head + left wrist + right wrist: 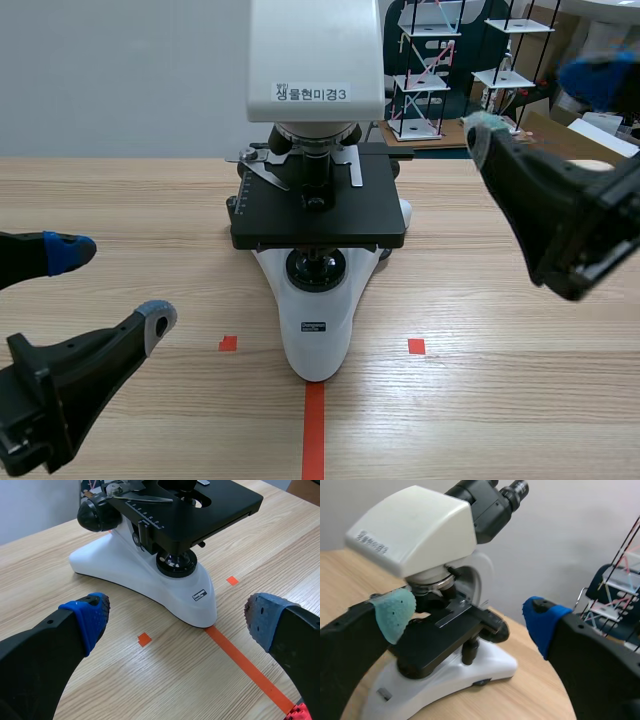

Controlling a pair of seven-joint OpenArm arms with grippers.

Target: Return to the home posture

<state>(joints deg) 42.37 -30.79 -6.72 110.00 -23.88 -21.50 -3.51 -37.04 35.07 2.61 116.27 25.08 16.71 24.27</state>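
Low at the near left of the surface [120, 200], your left claw [112, 285] hangs just above the wood. Its fingers are spread wide, one blue pad [70, 252] and one grey pad [155, 318], with nothing held between them. Your right claw [540, 105] is raised at the right side, about level with the microscope's stage [320, 215]. Its fingers are also wide apart and hold nothing.

Between the two claws and touching neither, the microscope [318, 310] stands upright at the middle of the surface. The tip of its white foot meets the end of the red tape line [314, 430], with a small tape square [228, 343] off to each side. Its white head carries a printed label [312, 93]. Beyond the far right edge stands what looks like a wire rack [425, 70] with white shelves, though you cannot make it out well.
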